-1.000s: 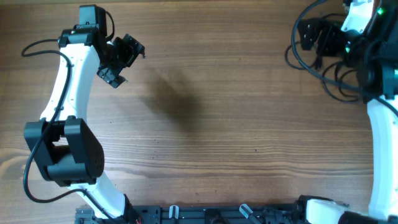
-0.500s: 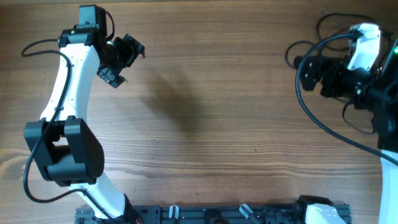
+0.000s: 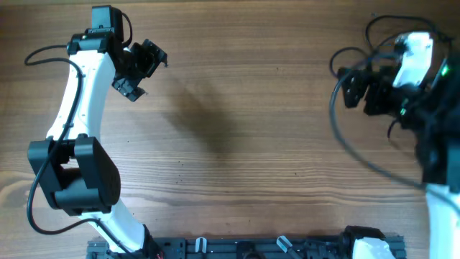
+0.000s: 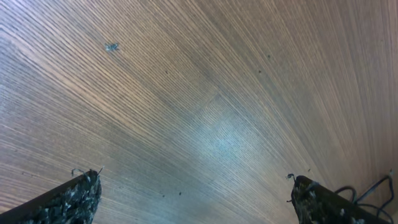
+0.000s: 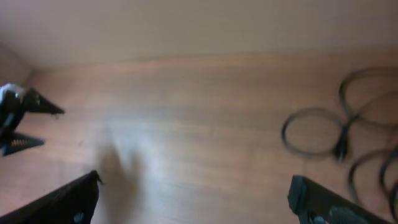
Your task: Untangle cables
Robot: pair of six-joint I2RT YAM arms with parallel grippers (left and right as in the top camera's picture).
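The thin black cables [image 3: 333, 104] lie in loops at the table's far right, partly under my right arm. In the right wrist view the cables [image 5: 310, 134] show as several loops with a small plug [image 5: 340, 149], ahead and to the right of the jaws. My right gripper [image 3: 359, 88] is open and empty above the wood [image 5: 196, 193]; this view is blurred. My left gripper [image 3: 144, 70] is open and empty at the upper left, far from the cables [image 4: 196, 196]. A bit of cable [image 4: 373, 190] shows at the lower right of the left wrist view.
The wooden table [image 3: 244, 144] fills the view. A black rail [image 3: 244, 248] runs along the near edge between the arm bases. My left gripper also shows at the left edge of the right wrist view [image 5: 18, 118].
My right arm has swung down from the top right corner and then a little left, with the cable loops shifting around it. The left arm has not moved.
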